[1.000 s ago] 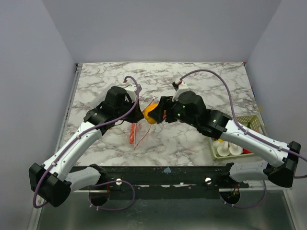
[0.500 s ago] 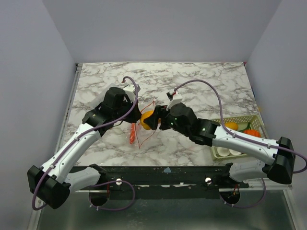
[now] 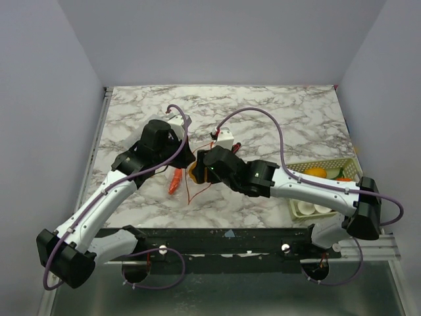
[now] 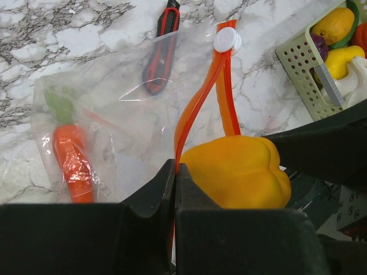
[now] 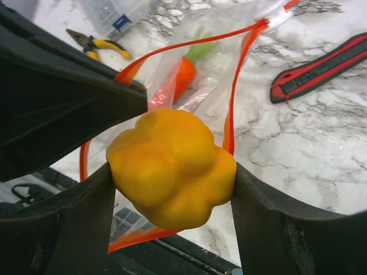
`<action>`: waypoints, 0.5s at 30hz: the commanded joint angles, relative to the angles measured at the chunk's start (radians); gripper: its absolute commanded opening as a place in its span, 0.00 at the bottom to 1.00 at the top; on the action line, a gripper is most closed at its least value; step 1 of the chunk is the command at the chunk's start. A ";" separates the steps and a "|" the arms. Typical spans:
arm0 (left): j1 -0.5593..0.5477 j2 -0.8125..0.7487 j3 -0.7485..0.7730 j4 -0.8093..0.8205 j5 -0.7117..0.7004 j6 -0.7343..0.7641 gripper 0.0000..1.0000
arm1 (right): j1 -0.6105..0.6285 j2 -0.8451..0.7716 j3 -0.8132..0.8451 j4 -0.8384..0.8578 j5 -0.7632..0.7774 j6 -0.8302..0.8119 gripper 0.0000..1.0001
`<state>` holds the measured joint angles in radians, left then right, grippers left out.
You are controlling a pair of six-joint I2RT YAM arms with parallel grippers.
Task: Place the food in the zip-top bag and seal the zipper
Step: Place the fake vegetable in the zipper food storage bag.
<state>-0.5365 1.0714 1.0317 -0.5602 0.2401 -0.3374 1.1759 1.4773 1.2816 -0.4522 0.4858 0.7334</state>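
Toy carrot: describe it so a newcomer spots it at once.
On the marble table, find the clear floppy plastic bag with the orange-red strip. The orange toy carrot lies inside it. Unlike the lumpy yellow-orange toy pepper at its mouth, it is slim, green-topped.

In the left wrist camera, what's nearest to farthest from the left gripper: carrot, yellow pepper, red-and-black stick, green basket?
From the left gripper:
1. yellow pepper, right beside its fingers, on the right.
2. carrot, left, inside the bag.
3. red-and-black stick, farther up, at the bag's far edge.
4. green basket, top right corner.
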 commanded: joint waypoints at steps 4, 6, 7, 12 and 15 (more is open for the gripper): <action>0.006 -0.027 -0.009 0.029 -0.012 -0.003 0.00 | 0.001 0.002 0.010 -0.051 -0.010 -0.007 0.33; 0.007 -0.029 -0.010 0.029 -0.006 -0.006 0.00 | 0.001 -0.018 -0.029 0.004 -0.083 -0.025 0.42; 0.008 -0.033 -0.011 0.032 -0.005 -0.008 0.00 | 0.001 -0.024 -0.038 0.018 -0.115 -0.030 0.47; 0.010 -0.040 -0.016 0.039 -0.004 -0.008 0.00 | 0.001 -0.060 -0.072 0.043 -0.134 -0.015 0.81; 0.010 -0.038 -0.017 0.039 0.002 -0.008 0.00 | 0.001 -0.096 -0.084 0.051 -0.121 -0.010 0.94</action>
<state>-0.5312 1.0496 1.0241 -0.5480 0.2390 -0.3412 1.1744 1.4502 1.2144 -0.4435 0.3779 0.7177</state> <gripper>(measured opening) 0.011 0.895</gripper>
